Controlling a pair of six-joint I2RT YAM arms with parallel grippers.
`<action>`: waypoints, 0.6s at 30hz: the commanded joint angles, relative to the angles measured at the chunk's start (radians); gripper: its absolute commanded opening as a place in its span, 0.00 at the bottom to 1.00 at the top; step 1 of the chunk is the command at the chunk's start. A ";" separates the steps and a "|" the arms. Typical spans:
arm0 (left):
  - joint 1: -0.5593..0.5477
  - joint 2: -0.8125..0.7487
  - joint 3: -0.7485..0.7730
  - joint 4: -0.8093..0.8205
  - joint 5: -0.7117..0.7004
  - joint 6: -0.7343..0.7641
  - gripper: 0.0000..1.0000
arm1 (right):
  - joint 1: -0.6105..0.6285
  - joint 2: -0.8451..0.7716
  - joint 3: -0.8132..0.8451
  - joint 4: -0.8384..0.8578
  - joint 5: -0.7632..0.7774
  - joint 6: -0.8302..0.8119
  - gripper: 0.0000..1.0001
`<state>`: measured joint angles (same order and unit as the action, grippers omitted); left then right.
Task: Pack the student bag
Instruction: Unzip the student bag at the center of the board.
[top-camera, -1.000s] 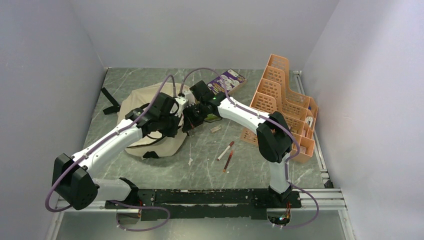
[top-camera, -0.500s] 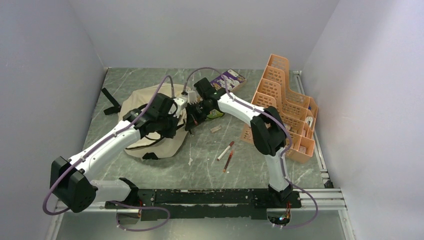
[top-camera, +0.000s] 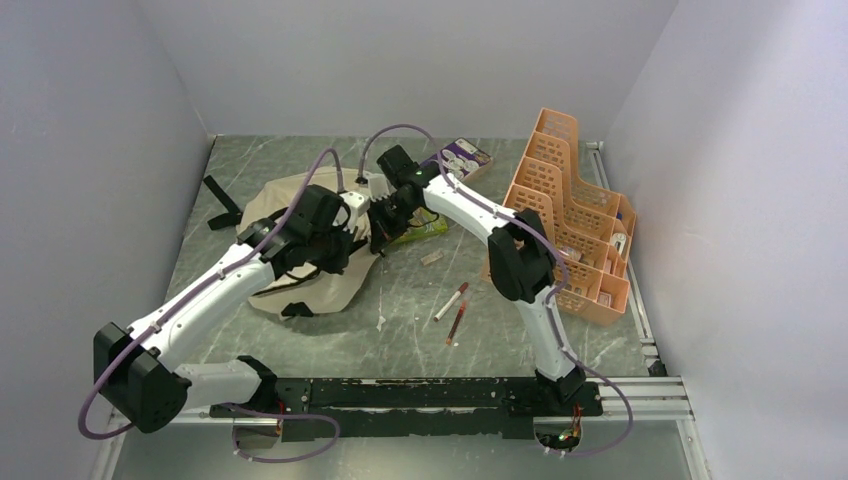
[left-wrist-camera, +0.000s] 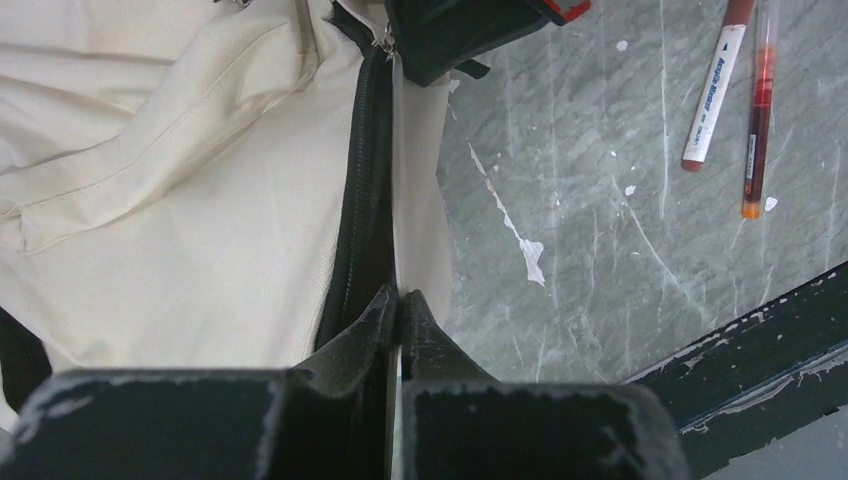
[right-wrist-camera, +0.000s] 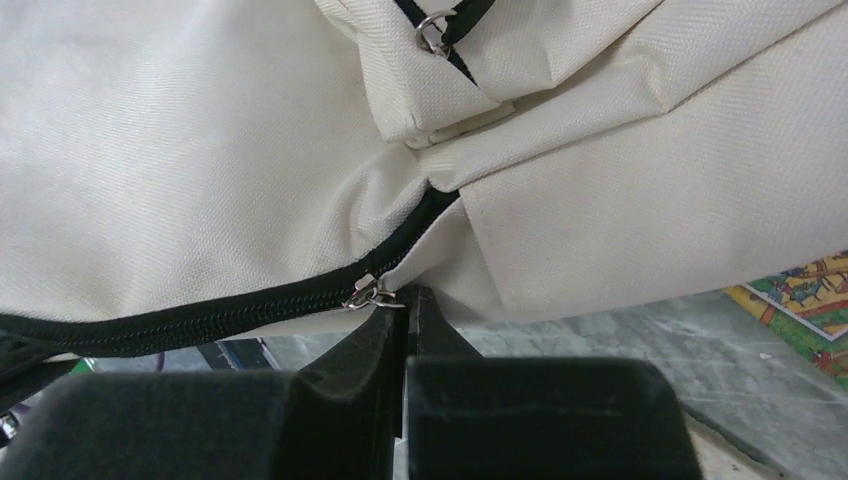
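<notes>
The student bag (top-camera: 290, 235) is a beige backpack lying flat at centre left, with a black zipper (left-wrist-camera: 362, 180) along its right edge. My left gripper (left-wrist-camera: 400, 298) is shut on the bag's fabric edge just beside the zipper; it shows in the top view (top-camera: 352, 240) too. My right gripper (right-wrist-camera: 408, 296) is shut on the metal zipper pull (right-wrist-camera: 372, 294) at the bag's far right corner, and shows in the top view (top-camera: 383, 215). The right gripper's black body also shows at the top of the left wrist view (left-wrist-camera: 450, 30).
A red marker (top-camera: 452, 300) and a red pen (top-camera: 457, 322) lie right of the bag. A green book (top-camera: 422, 228), a purple book (top-camera: 460, 158) and a small eraser (top-camera: 431, 258) lie nearby. The orange organizer (top-camera: 570, 210) stands at right.
My right gripper has moved toward the back of the table with the zipper pull in it. My left gripper has barely moved, still holding the bag's edge.
</notes>
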<state>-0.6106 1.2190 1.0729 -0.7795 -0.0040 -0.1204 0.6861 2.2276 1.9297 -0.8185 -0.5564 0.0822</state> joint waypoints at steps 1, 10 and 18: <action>-0.008 -0.069 0.057 -0.174 0.006 -0.014 0.05 | -0.053 0.099 0.059 -0.073 0.233 -0.064 0.04; -0.009 -0.083 0.042 -0.167 0.006 -0.020 0.05 | -0.053 -0.010 -0.129 0.085 0.082 -0.051 0.11; -0.008 -0.066 0.031 -0.145 0.012 -0.013 0.05 | -0.056 -0.072 -0.246 0.176 -0.002 -0.026 0.00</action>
<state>-0.6109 1.1473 1.0878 -0.9253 -0.0067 -0.1318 0.6353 2.2097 1.6989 -0.6998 -0.5159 0.0490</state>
